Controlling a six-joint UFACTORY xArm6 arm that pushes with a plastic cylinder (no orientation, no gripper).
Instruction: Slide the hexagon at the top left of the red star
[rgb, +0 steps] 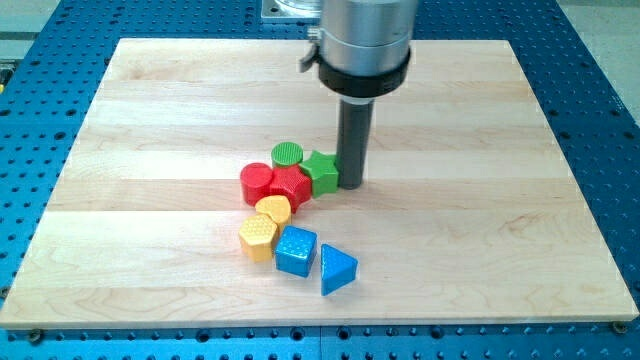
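Tip (351, 184) touching green star (322, 170) on its right (rod only, no fingers); yellow hexagon (257, 236) below red star (291, 185).

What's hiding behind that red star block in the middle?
Behind the red star sits a green cylinder, its lower part covered. My tip is right of the green star.

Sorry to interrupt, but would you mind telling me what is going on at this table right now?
I am a single arm pushing small blocks around a wooden board with a rod. My tip sits just at the view's right of the green star, close to it or touching. That star belongs to a tight cluster with the red star, a red cylinder and a green cylinder. The yellow hexagon I am meant to slide lies below them, untouched, beside a yellow rounded block, a blue cube and a blue triangle.
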